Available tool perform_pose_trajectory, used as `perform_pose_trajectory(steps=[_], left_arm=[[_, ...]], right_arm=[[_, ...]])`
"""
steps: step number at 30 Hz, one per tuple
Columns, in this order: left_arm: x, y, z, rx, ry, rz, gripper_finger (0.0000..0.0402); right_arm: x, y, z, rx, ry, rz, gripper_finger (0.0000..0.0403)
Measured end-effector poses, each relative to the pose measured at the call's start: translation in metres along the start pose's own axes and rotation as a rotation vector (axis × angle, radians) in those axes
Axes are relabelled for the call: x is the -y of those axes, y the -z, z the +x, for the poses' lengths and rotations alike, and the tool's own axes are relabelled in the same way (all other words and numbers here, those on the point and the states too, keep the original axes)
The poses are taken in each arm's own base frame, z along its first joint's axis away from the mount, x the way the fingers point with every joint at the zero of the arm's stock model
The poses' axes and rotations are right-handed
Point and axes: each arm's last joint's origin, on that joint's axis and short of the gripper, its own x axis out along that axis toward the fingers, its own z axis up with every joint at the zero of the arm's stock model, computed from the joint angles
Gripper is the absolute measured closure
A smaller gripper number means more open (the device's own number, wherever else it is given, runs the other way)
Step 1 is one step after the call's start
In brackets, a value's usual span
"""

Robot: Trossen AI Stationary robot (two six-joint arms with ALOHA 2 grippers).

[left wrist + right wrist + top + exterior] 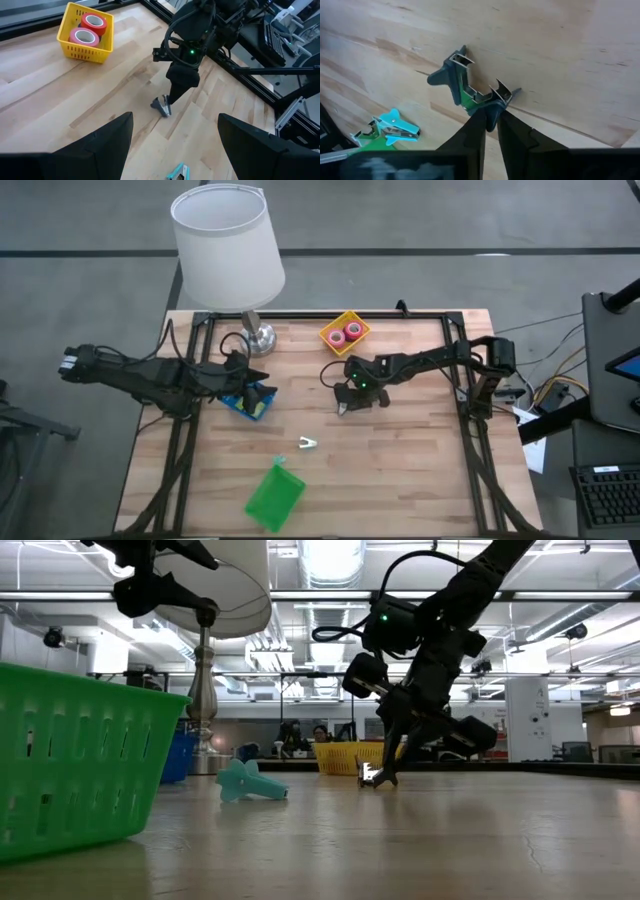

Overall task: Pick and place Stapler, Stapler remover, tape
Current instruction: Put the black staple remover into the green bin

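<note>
A dark blue staple remover point(467, 85) with metal claws lies on the wooden table near its middle, with my right gripper point(491, 115) shut on it; it also shows in the high view point(343, 408) and the low view point(368, 776). A teal staple remover point(307, 442) lies nearer the front. Pink and red tape rolls point(345, 333) sit in a yellow basket point(67, 42) at the back. My left gripper point(175, 145) hangs open above a blue basket point(250, 404) at the left. The stapler is not in view. My right gripper pinches the dark remover's plastic end point(491, 106), beside one metal claw, between its two fingertips point(476, 125). The fingers slant down at it from the table's right side. The remover appears to rest on the table point(372, 783), one claw close to the fingers.
A white-shaded lamp point(228, 242) stands at the back left, its base point(259, 336) near the blue basket. A green basket point(273, 496) lies at the front edge. A black frame point(330, 315) rims the table. Bare wood lies at the front right.
</note>
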Motion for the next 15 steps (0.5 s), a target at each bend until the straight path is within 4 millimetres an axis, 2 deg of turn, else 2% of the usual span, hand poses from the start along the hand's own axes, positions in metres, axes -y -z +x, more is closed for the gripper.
perform_pose_trajectory(steps=[7,15], left_arm=[[0.0000,0.0002,0.0000,0.000,0.000,0.002,0.0108],[0.0000,0.0002,0.0000,0.000,-0.001,0.003,0.0108]], right_arm=[[0.0001,0.0000,0.0000,-0.001,0.000,-0.015,0.0391],[0.0000,0.0000,-0.0001,0.000,-0.001,-0.028,0.0394]])
